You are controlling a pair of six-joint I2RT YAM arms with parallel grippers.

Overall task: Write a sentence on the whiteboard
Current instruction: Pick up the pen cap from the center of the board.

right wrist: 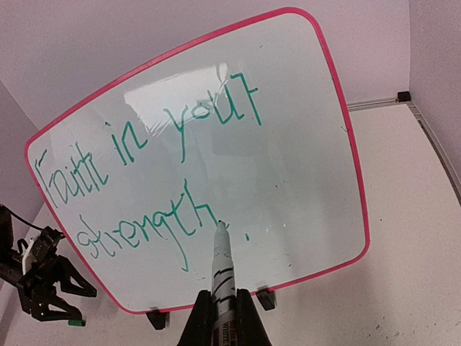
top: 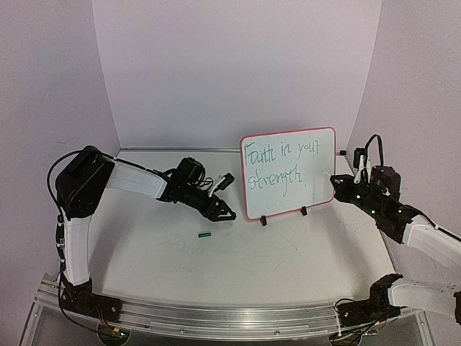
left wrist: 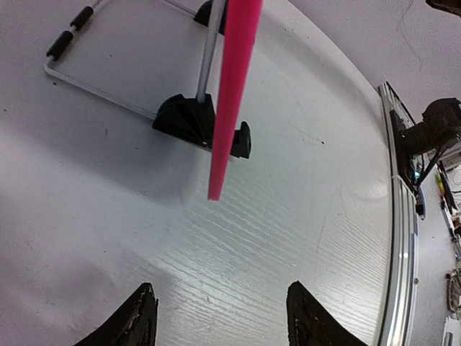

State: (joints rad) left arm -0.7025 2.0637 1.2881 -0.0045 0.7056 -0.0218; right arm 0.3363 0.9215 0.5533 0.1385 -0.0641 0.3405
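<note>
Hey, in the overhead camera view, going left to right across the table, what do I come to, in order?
Left hand, open and empty → whiteboard, standing on its feet → right hand, shut on a marker whose tip is at the board's right part.
</note>
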